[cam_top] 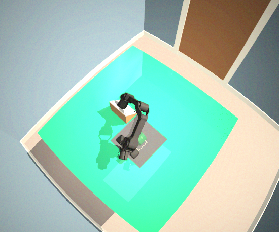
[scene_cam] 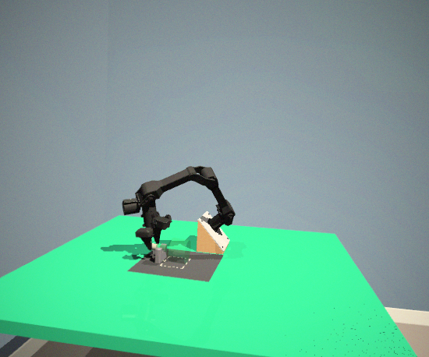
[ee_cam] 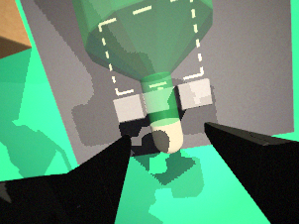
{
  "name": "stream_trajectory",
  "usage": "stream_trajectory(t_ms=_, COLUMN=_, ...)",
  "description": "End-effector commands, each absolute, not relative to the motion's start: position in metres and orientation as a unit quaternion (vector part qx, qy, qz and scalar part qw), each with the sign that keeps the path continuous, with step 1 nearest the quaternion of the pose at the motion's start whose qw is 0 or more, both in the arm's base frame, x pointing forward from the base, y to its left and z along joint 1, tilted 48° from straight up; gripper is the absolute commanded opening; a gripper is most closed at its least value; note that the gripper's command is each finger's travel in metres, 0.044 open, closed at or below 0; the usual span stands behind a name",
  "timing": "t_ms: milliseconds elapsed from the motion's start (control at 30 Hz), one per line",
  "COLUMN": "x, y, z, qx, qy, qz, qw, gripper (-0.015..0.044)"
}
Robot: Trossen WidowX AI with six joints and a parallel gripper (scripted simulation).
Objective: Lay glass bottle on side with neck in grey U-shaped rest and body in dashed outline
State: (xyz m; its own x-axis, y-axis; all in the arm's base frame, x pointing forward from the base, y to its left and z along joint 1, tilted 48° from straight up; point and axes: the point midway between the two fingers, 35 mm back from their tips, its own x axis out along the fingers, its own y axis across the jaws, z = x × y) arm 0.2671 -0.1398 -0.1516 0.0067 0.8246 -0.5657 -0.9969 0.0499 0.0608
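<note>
Showed one translucent green glass bottle (cam_top: 142, 139) (scene_cam: 181, 248) (ee_cam: 149, 33) on its side, held one neck between two uprights of one grey U-shaped rest (scene_cam: 158, 256) (ee_cam: 196, 94), had two black fingers (scene_cam: 147, 242) spread apart.

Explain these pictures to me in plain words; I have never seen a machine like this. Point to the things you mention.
The machine is a black jointed robot arm (cam_top: 140, 126) (scene_cam: 177, 180), mounted on a wedge-shaped block with a white sloping top and orange-brown sides (cam_top: 118, 113) (scene_cam: 207, 239). One picture looks down from above, one looks across the bright green table (cam_top: 187, 142) (scene_cam: 281, 273) from outside, and one comes from the arm's wrist.

On the table lies a flat grey mat (cam_top: 154, 144) (scene_cam: 203, 270) (ee_cam: 252, 57) with a dashed white outline. A green see-through glass bottle (cam_top: 141, 139) (scene_cam: 177, 252) (ee_cam: 149, 43) lies on its side, its neck between the two uprights of a grey U-shaped rest (scene_cam: 158, 256) (ee_cam: 130, 108).

The gripper (scene_cam: 153, 246) (ee_cam: 166, 133), the arm's two-fingered hand, is open around the bottle's pale tip and grips nothing.
</note>
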Motion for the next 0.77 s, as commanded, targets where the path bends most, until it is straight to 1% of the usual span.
stream_trajectory(t_ms=0, x=0.267, y=-0.141, z=-0.150, qx=-0.185, qy=0.235, qz=0.663, qw=0.686, gripper=0.0440)
stream_trajectory(t_ms=233, x=0.263, y=-0.179, z=-0.109, qx=-0.253, qy=0.261, qz=0.638, qw=0.679, gripper=0.0440)
stream_trajectory(t_ms=733, x=0.261, y=-0.185, z=-0.102, qx=-0.256, qy=0.263, qz=0.636, qw=0.679, gripper=0.0440)
